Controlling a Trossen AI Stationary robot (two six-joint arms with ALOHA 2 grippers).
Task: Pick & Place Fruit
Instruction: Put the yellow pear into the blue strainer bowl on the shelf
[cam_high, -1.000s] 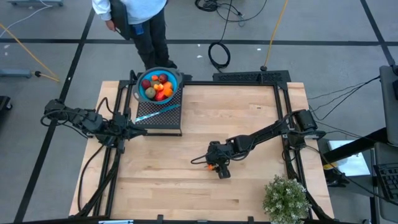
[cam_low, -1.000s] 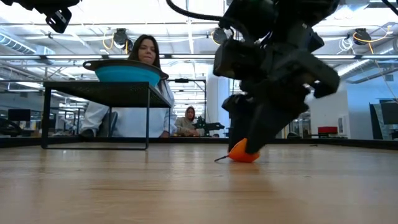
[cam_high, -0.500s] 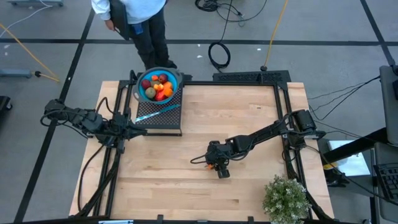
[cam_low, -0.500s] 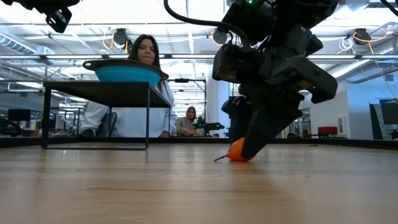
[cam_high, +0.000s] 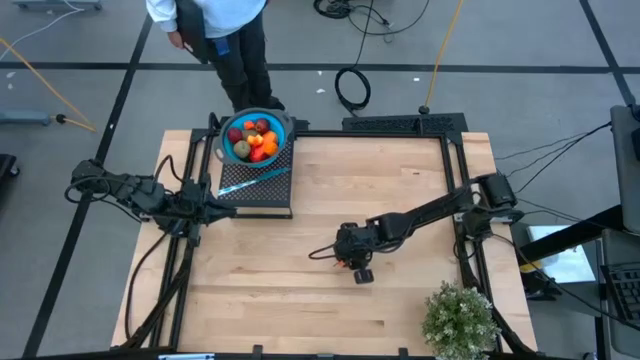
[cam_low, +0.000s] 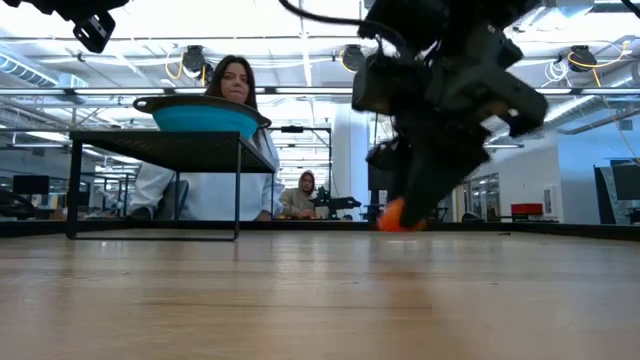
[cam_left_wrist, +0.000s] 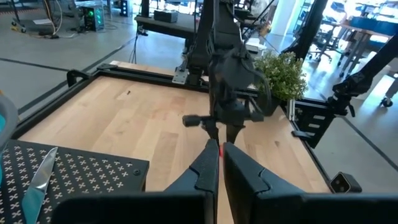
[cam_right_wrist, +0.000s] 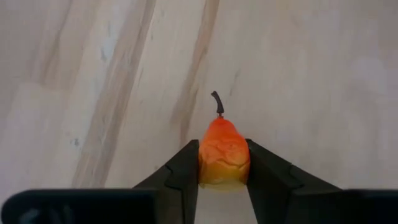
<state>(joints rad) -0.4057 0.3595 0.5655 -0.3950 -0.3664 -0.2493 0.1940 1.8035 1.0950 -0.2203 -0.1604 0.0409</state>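
My right gripper hangs over the middle of the table, shut on a small orange pear-shaped fruit with a dark stem. In the low view the fruit sits above the tabletop. More fruit, red and orange pieces, lies in the blue bowl on a black mesh stand at the far left. My left gripper waits shut at the near edge of that stand, touching nothing. My right gripper pinches the orange fruit by its broad lower half, one finger on each side. The fingers come from above, slanting down. The fruit is lifted clear of the table, and its stem points away from the gripper.
A thin silvery-blue utensil lies on the mesh stand beside the bowl. A bushy potted plant stands at the near right corner. A person stands beyond the far edge behind the bowl. Bare wood lies around my right gripper.
My right gripper has closed on the orange fruit and risen. The fruit, which lay on the table a second ago, now hangs clear above it.
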